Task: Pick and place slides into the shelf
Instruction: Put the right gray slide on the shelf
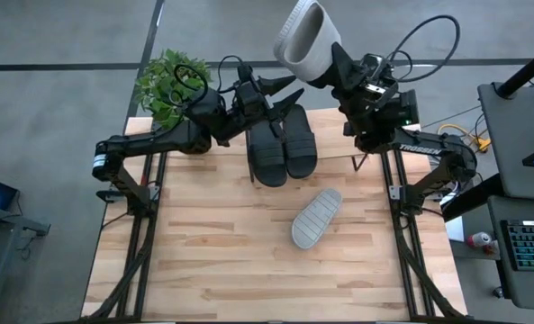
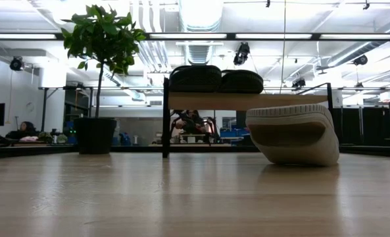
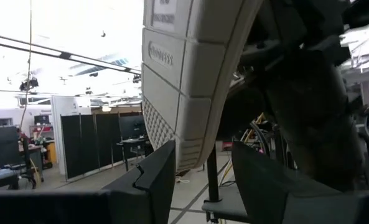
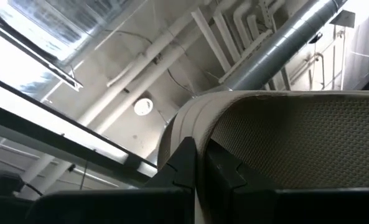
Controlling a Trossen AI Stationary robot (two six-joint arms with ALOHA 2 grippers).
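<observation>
A pale grey-white slide [image 1: 307,38] is held high above the far edge of the table, at about twelve o'clock in the overhead view, its long axis running from eleven o'clock down to five o'clock. The right gripper [image 1: 339,67] is clamped tight on its lower, near end, so the sandal rises away from the claw toward eleven o'clock. Directly below it, toward six o'clock, sits the shelf [image 1: 325,165] with the black pair of slides [image 1: 283,144] side by side on its plank, leaving bare plank at three o'clock of them. The left gripper [image 1: 280,90], jaws partly apart and holding nothing, hovers just beside at seven o'clock of the lifted slide, over the black pair. The second pale slide [image 1: 317,217] lies sole-up on the table [image 1: 203,252], nearer the right arm, its long axis pointing one o'clock.
</observation>
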